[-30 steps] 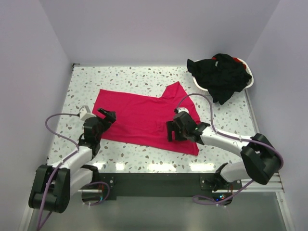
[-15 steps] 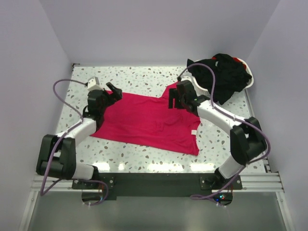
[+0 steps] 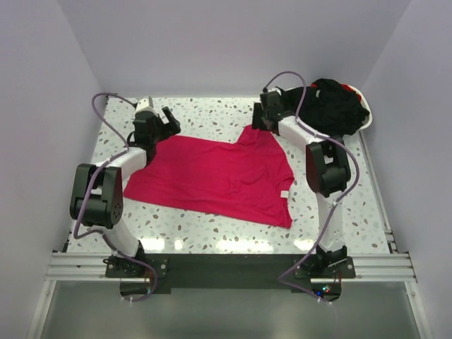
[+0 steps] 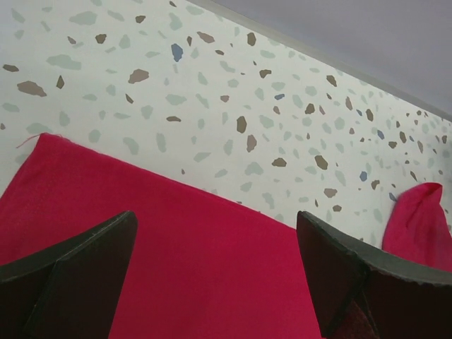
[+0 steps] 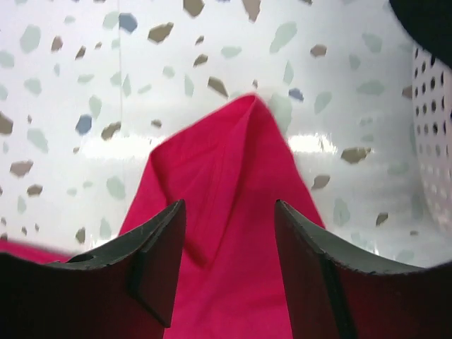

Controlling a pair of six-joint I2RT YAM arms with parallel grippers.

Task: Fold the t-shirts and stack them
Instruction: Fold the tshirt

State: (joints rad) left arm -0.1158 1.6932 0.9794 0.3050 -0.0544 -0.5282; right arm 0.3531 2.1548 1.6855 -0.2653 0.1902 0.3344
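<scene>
Red shirt (image 3: 212,176) flat on tabletop (image 3: 212,116); black shirts (image 3: 332,106) heaped 2 o'clock. Left fingers (image 4: 70,282) wide over hem corner (image 4: 49,145), 10 o'clock. Right fingers (image 5: 311,268) part-open astride sleeve tip (image 5: 240,134), 1 o'clock. Risk: shallow pinch slips, fold skews.

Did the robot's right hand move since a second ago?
Yes. The right gripper went away from the arm bases, across the red t-shirt to its far tip, near the white basket.
</scene>
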